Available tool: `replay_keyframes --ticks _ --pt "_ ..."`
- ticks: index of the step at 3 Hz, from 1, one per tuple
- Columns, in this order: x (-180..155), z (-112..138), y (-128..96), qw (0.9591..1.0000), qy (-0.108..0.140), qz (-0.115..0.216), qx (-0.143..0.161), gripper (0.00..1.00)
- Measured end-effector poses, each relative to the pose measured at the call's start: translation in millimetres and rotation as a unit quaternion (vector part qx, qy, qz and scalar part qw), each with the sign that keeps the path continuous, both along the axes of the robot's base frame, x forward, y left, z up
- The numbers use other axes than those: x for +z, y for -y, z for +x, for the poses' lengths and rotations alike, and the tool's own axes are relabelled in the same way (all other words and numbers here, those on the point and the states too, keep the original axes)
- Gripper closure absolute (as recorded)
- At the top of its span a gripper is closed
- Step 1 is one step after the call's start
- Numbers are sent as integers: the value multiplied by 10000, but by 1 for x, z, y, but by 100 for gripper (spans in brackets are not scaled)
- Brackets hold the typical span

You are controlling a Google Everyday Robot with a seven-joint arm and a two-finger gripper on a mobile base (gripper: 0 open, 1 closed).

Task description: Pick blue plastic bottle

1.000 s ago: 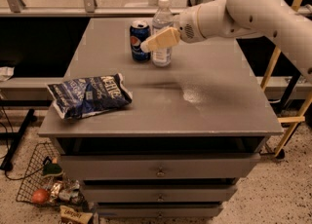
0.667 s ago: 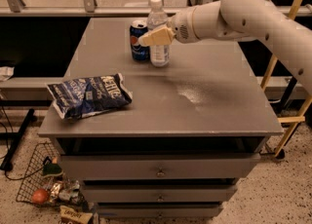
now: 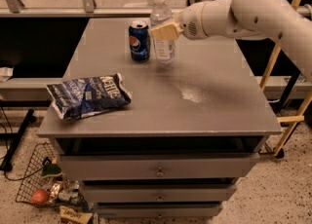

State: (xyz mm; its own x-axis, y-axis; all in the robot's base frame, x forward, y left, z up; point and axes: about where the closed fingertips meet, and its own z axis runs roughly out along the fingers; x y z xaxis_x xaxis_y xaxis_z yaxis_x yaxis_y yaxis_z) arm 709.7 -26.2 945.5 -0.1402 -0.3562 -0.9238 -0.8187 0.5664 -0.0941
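The blue plastic bottle [image 3: 164,48], clear and bluish with a white cap and a pale label, stands upright at the back middle of the grey table [image 3: 204,116]. My gripper [image 3: 163,32] reaches in from the right on the white arm [image 3: 243,9]. It is closing on the bottle at mid-height, and one cream finger [image 3: 165,31] crosses in front of the bottle. The bottle's base is at or just above the table top. A blue soda can [image 3: 139,40] stands right beside the bottle on its left.
A dark blue chip bag [image 3: 87,95] lies at the table's front left. Drawers [image 3: 158,172] run below the top. A wire basket [image 3: 44,189] with litter sits on the floor at the left. A wooden frame [image 3: 287,72] stands at the right.
The gripper stayed at the bottle's middle. The bottle shifted a little left towards the can, then back, and its cap now sits slightly higher relative to the can.
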Motion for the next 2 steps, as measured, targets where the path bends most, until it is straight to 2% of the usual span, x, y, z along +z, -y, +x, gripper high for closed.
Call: replay_keyframes --ticks 1,2 --pt "46 -20 22 9995 296 20 122 95" --pt "47 -22 21 9994 293 15 161 100"
